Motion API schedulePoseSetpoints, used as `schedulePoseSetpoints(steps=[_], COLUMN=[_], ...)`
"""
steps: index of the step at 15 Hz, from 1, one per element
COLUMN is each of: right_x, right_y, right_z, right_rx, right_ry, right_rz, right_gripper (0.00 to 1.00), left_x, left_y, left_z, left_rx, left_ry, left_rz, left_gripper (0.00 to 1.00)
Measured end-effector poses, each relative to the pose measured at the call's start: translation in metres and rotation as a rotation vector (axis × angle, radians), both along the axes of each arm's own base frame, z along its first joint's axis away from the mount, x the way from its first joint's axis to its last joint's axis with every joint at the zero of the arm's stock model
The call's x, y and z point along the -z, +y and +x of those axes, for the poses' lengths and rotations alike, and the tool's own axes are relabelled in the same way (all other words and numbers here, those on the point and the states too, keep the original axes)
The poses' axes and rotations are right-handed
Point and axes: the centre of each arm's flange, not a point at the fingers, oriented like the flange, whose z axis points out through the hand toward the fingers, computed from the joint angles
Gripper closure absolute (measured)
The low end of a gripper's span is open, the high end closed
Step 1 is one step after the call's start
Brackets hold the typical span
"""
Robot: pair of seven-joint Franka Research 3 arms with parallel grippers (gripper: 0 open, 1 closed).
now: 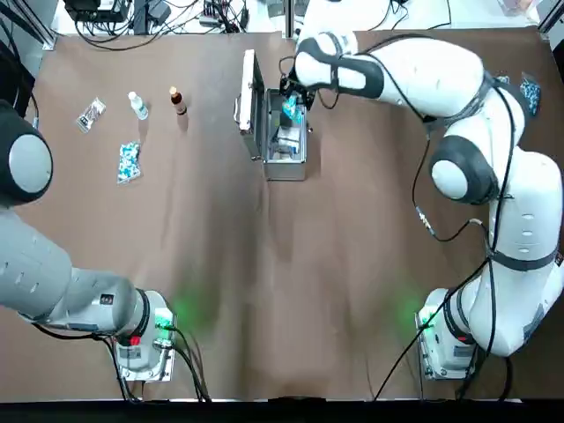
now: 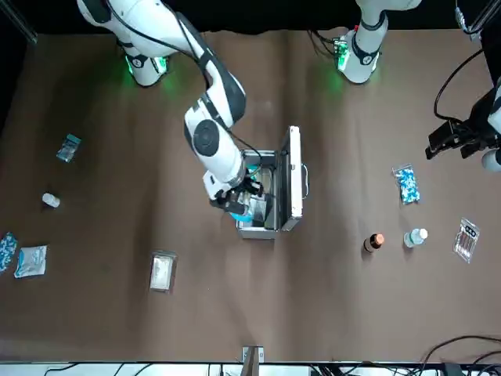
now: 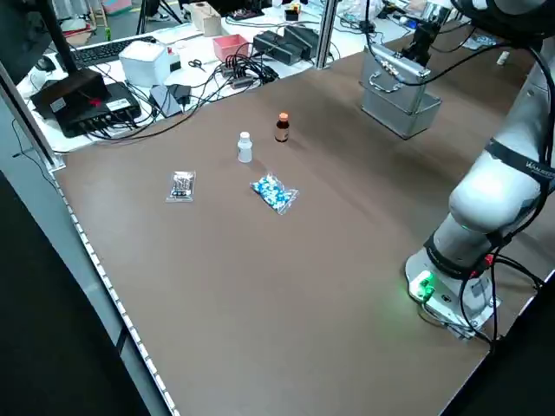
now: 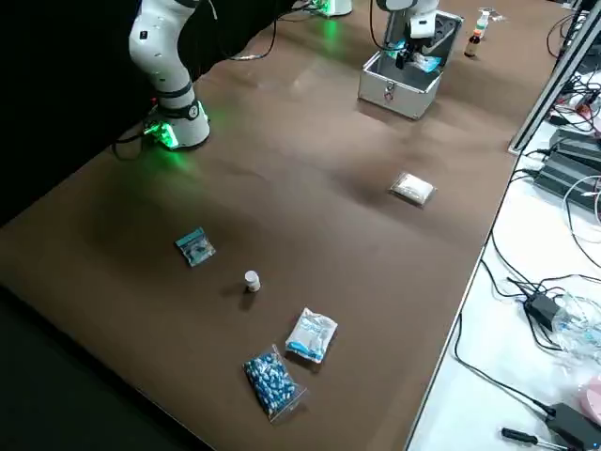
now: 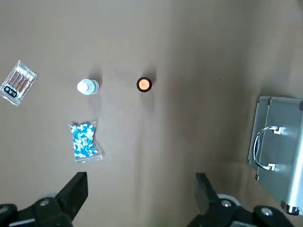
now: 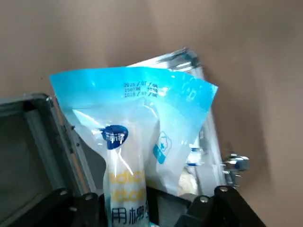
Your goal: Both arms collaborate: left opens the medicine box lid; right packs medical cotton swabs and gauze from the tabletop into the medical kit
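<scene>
Brown tabletop (image 1: 264,308), swabs packet (image 6: 128,156) roughly flat, lengthwise over kit (image 1: 286,169)

In the top view, the white right arm (image 1: 388,79) covers much of the dark right gripper (image 1: 295,90), over the upper part of the open silvery aluminium case (image 1: 286,167). The right wrist view's bottom edge cuts off the teal-blue and clear plastic packet (image 6: 135,118), which hides much of the case's inside; some contents there are too blurred to name. The left wrist view's right edge crops the case.
</scene>
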Motion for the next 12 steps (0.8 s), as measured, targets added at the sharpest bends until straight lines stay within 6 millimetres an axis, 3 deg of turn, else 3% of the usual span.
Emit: schedulePoseSetpoints(steps=[3, 4, 12], right_x=[0.016, 0.018, 0.010], right_y=[0.007, 0.006, 0.007], right_z=[-0.001, 0.000, 0.004], right_rx=[0.000, 0.002, 0.005], right_ry=[-0.011, -0.011, -0.024], right_rz=[0.005, 0.003, 0.012], right_gripper=[0.96, 0.89, 0.17], left_x=[0.000, 0.000, 0.000], left_y=[0.002, 0.002, 0.003], left_z=[0.000, 0.000, 0.000], left_rx=[-0.002, -0.003, -0.004], left_ry=[0.000, -0.001, -0.001], left_rz=[0.006, 0.010, 0.014], left_gripper=[0.00, 0.00, 0.00])
